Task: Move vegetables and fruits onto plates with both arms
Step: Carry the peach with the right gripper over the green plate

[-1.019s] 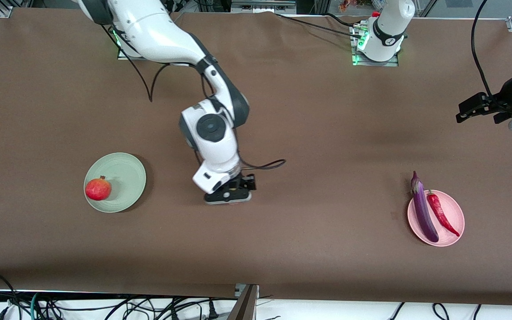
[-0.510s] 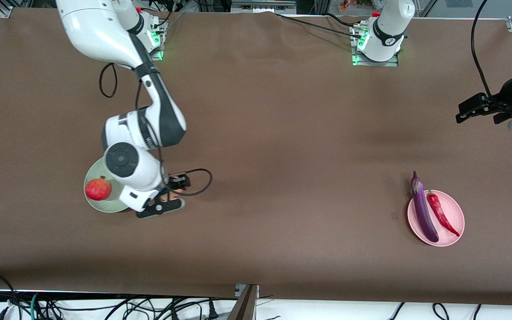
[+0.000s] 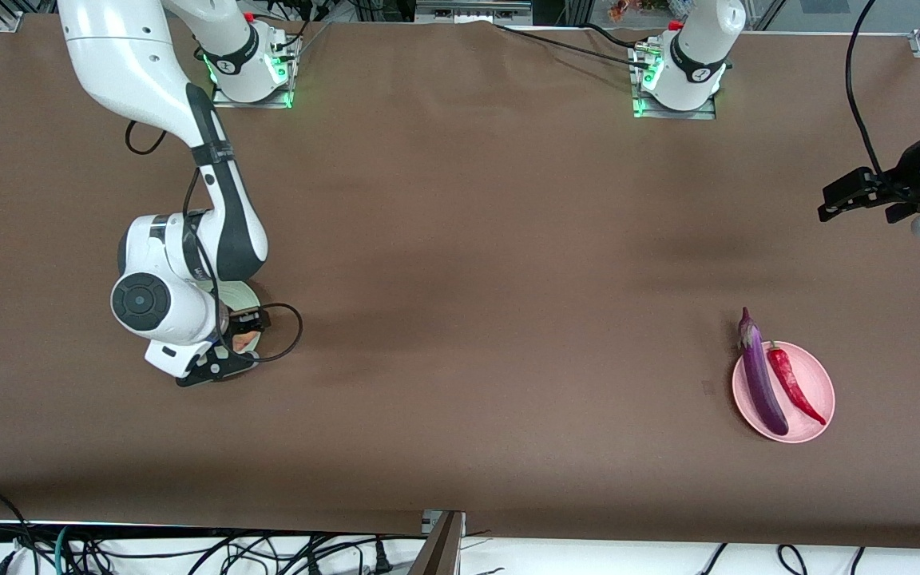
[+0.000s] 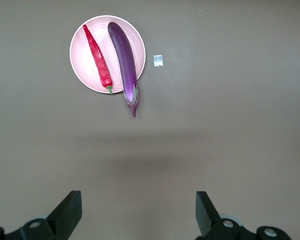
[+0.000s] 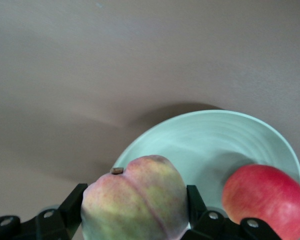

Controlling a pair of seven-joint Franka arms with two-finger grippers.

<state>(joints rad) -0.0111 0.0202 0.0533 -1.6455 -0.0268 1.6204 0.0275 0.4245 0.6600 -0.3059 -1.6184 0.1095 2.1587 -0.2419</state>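
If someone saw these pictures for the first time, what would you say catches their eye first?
Probably the right gripper, its fingers shut on the peach over the green plate, where the red fruit already lies. Next, the pink plate toward the left arm's end of the table, with the purple eggplant and the red chili side by side on it. The left gripper waits open above the bare table.

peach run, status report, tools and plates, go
Right tool shut on yellowish-pink creased peach, over pale green round plate beside round red fruit. Left tool open, waiting. Nothing in the way.
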